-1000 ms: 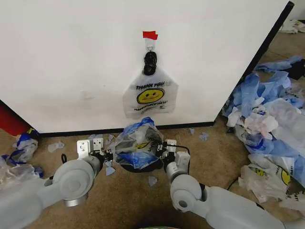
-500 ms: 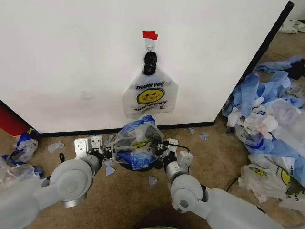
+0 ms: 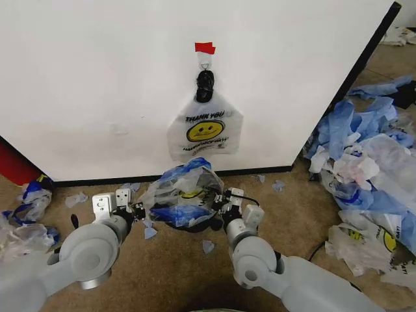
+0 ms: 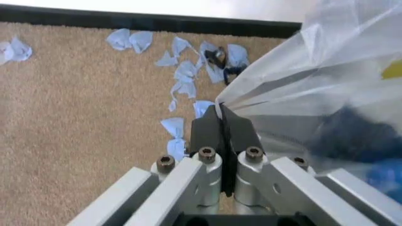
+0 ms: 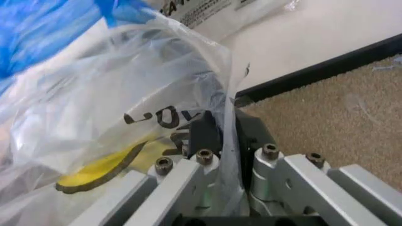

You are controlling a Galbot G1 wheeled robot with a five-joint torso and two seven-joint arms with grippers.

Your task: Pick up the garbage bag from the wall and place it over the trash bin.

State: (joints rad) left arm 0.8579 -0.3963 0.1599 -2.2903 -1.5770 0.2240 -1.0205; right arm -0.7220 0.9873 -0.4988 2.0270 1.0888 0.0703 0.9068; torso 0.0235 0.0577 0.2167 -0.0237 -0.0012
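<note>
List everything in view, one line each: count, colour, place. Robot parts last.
wall: one, white with black baseboard, behind the work.
red tape: one strip, on the wall above the hook.
hanging bag: one, white with yellow smiley, on the wall hook.
garbage bag: one, translucent with blue patches, stretched between the grippers above the bin.
trash bin: one, black, on the carpet under the garbage bag.
bag pile: many, blue and white, floor at right.
scraps: several, pale blue, carpet near the baseboard.
left gripper: shut on the garbage bag's edge.
right gripper: shut on its opposite edge.
</note>
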